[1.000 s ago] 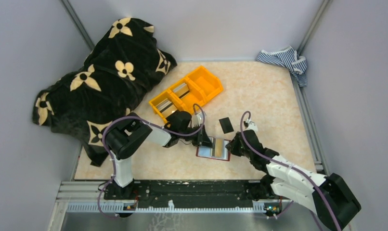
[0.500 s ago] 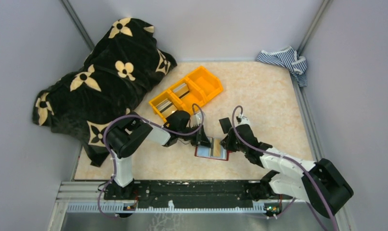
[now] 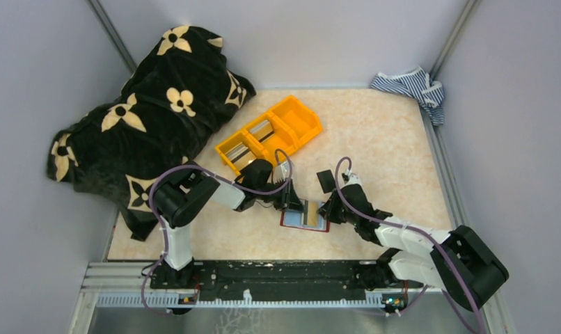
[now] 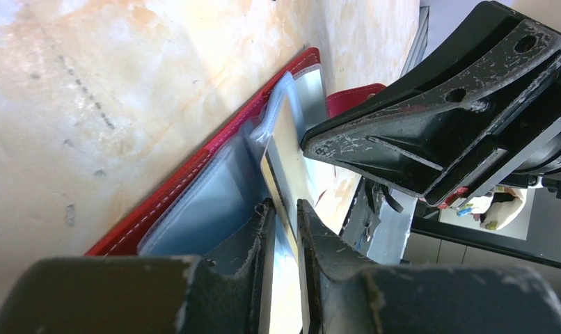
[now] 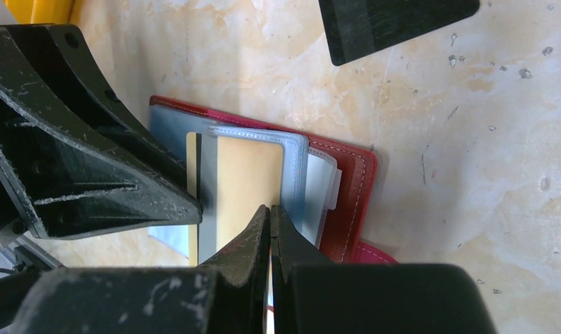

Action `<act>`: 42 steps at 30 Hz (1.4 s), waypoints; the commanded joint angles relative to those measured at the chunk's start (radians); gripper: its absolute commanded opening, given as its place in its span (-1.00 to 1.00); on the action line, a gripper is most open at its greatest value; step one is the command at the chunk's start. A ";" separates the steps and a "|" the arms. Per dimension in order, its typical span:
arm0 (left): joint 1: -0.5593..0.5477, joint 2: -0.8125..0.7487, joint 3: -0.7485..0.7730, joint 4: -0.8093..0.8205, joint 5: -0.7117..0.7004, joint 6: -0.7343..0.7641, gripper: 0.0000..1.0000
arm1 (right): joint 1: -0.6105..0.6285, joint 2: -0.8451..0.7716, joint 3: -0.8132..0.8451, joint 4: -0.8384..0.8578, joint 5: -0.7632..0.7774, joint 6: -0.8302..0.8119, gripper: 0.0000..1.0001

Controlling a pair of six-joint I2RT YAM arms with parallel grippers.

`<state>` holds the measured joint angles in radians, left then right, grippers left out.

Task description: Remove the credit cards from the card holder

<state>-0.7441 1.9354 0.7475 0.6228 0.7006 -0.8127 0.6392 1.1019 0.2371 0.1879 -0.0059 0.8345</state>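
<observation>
The right fingers [image 5: 246, 247], pressed together, are pinning the holder [image 5: 354, 181]. The left fingers [image 4: 333, 271] are sitting slightly apart around the beige card [image 5: 250, 174]; next they must pinch and pull.

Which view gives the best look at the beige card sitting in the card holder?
Right wrist: the beige card faces the camera, lying flat in a see-through pocket of the card holder. Left wrist shows it nearly edge-on; the top view shows only a small pale patch.
</observation>
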 commanded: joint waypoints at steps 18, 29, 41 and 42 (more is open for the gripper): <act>0.028 -0.033 -0.051 0.121 0.044 -0.052 -0.93 | 0.003 0.066 -0.013 0.059 -0.008 0.015 -1.00; 0.053 -0.063 -0.084 0.109 0.045 -0.041 -1.00 | 0.001 0.095 -0.018 0.077 -0.009 0.020 -1.00; 0.096 -0.180 -0.124 -0.031 0.043 0.027 -1.00 | -0.003 0.154 -0.013 0.109 -0.019 0.025 -1.00; 0.103 -0.197 -0.131 -0.040 0.047 0.030 -1.00 | -0.007 0.159 -0.013 0.113 -0.024 0.025 -1.00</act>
<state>-0.6636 1.8069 0.6353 0.6392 0.7235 -0.8322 0.6388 1.2213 0.2352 0.3519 -0.0357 0.8722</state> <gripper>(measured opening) 0.005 0.005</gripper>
